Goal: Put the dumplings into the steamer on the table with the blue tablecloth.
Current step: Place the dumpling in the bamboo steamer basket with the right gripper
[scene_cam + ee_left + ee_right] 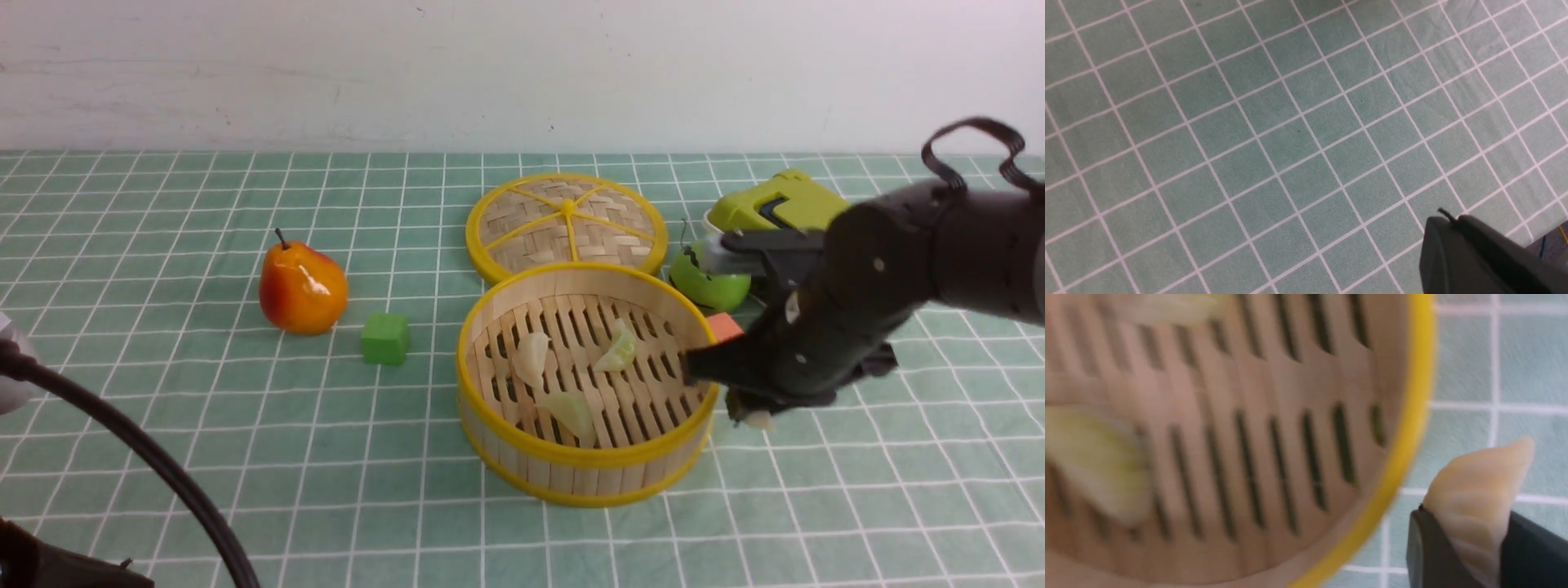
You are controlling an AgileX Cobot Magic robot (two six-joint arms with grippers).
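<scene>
Front view: three dumplings [569,411] lie in the steamer [571,482], right gripper [747,408] just beside its right rim. Left wrist view: left gripper [1457,249] jaws together above the tablecloth [1249,122]. Right wrist view: jaws clamped on the fourth dumpling [1478,490], outside the rim

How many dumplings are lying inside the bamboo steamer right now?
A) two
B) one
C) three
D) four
C: three dumplings lie on the slatted floor of the steamer, while the fourth dumpling sits pinched in the right gripper, outside the yellow rim.
</scene>
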